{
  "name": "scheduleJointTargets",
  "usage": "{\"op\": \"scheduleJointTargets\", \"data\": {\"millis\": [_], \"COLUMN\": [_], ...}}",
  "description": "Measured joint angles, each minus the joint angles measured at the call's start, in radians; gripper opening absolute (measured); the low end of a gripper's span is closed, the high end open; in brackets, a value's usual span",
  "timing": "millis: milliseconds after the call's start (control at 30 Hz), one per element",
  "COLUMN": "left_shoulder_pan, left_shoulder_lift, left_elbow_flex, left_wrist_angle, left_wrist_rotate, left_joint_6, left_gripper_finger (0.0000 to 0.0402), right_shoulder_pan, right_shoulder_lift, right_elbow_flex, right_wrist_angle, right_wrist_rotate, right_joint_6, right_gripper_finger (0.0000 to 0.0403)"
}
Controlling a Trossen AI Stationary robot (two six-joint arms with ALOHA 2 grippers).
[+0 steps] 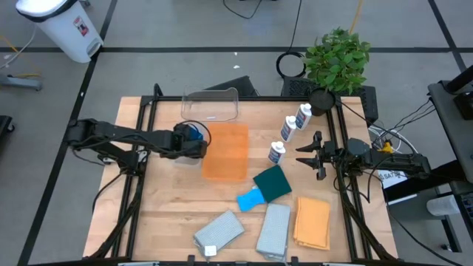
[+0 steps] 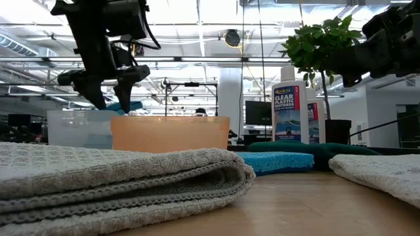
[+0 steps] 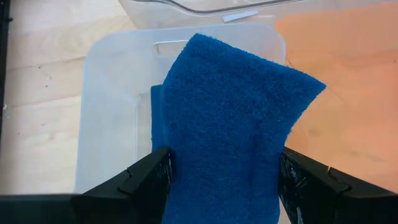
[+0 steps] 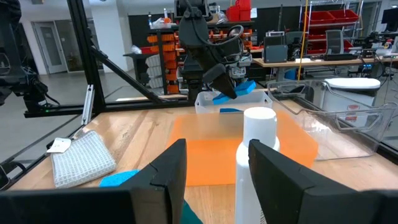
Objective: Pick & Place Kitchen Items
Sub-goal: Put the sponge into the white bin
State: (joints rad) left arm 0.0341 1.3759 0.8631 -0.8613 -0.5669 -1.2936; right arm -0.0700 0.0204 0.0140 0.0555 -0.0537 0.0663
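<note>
My left gripper (image 1: 194,142) is shut on a dark blue sponge (image 3: 236,106) above a small translucent tub (image 3: 112,93), next to the orange bin (image 1: 225,151). Another blue piece (image 3: 155,118) lies inside that tub. My right gripper (image 1: 301,155) is open and empty; a white blue-labelled bottle (image 4: 256,155) stands just ahead of its fingers. Two more bottles (image 1: 295,122) stand behind it. A dark green pad (image 1: 272,183), a light blue sponge (image 1: 251,198), two grey cloths (image 1: 219,231) and an orange cloth (image 1: 312,220) lie on the near part of the table. My left gripper pinches the dark blue sponge by its two side edges (image 3: 180,168) between the two fingers. The fingers come from above, pointing down. The sponge is bowed between them and hangs lifted clear over the translucent tub (image 2: 75,128).
A clear plastic tub (image 1: 211,105) lies at the far edge, and a green potted plant (image 1: 336,59) stands at the far right corner. Bare wood lies at the near left of the table (image 1: 162,207).
</note>
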Motion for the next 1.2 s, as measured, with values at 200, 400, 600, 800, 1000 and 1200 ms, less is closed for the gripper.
{"op": "scheduleJointTargets", "data": {"millis": [200, 400, 600, 800, 1000, 1200], "left_shoulder_pan": [0.000, 0.014, 0.047, 0.060, 0.060, 0.060], "left_shoulder_lift": [0.034, 0.079, 0.091, 0.091, 0.091, 0.091], "left_elbow_flex": [0.000, 0.000, 0.000, 0.000, 0.000, 0.000], "left_wrist_angle": [0.004, 0.004, 0.006, 0.012, 0.058, 0.056], "left_wrist_rotate": [0.000, 0.016, 0.040, 0.053, 0.073, 0.079], "left_joint_6": [-0.018, -0.017, 0.002, 0.012, 0.047, 0.052], "left_gripper_finger": [0.0257, 0.0257, 0.0257, 0.0257, 0.0257, 0.0257], "right_shoulder_pan": [0.000, 0.000, 0.000, 0.000, 0.000, 0.000], "right_shoulder_lift": [0.000, 0.000, 0.000, 0.000, 0.000, 0.000], "right_elbow_flex": [0.000, 0.000, 0.000, 0.000, 0.000, 0.000], "right_wrist_angle": [0.000, 0.000, 0.000, 0.000, 0.000, 0.000], "right_wrist_rotate": [0.000, 0.000, 0.000, 0.000, 0.000, 0.000], "right_joint_6": [0.000, 0.000, 0.000, 0.000, 0.000, 0.000], "right_gripper_finger": [0.0146, 0.0146, 0.0146, 0.0146, 0.0146, 0.0146]}}
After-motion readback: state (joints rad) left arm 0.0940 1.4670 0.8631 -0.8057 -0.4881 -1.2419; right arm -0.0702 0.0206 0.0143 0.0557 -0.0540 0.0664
